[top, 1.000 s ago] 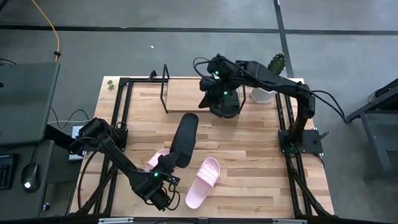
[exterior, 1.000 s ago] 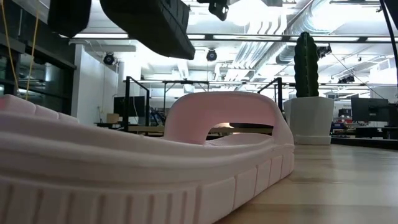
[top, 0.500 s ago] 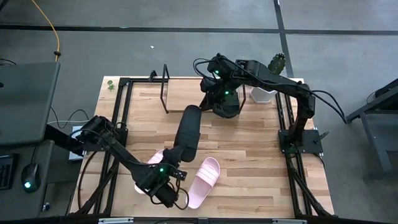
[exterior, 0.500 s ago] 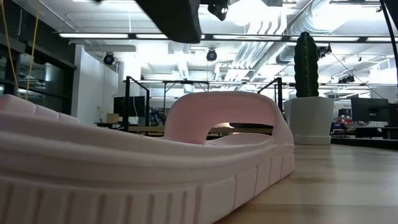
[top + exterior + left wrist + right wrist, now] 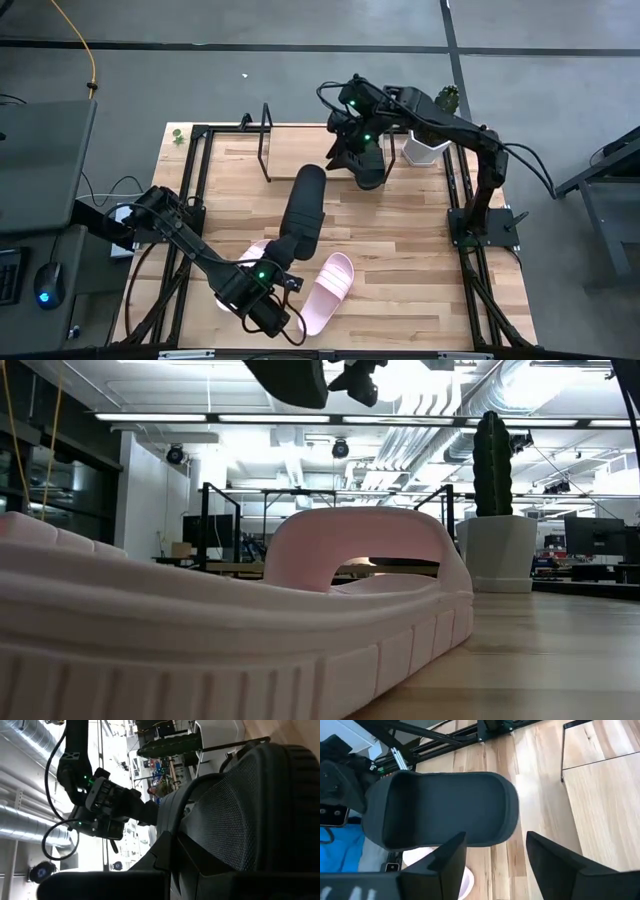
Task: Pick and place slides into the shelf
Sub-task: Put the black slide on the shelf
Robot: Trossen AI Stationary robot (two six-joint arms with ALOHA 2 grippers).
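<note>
— High view first: where was the black slide (image 5: pixel 303 212)?

— Lifted over the middle of the surface (image 5: pixel 420 240), pinched at its near end by the left tool (image 5: pixel 281 252), fingers pressed tight on it. Its far end pointed toward the shelf (image 5: pixel 300 148).

— And the right tool (image 5: pixel 352 150)?

— Over the shelf's right end, fingers spread apart, gripping nothing. A second black slide (image 5: pixel 368 168) sat just under it at the shelf board's right end. From its wrist camera the two fingers (image 5: pixel 445 860) stood wide, with the lifted slide in front of them.

— The pink ones?

— One pink slide (image 5: pixel 327 292) lay on the surface near the front, beside the left arm. The other pink slide (image 5: pixel 250 258) was mostly hidden beneath that arm. A potted cactus (image 5: pixel 435 125) stood at the back right, near the shelf.
</note>
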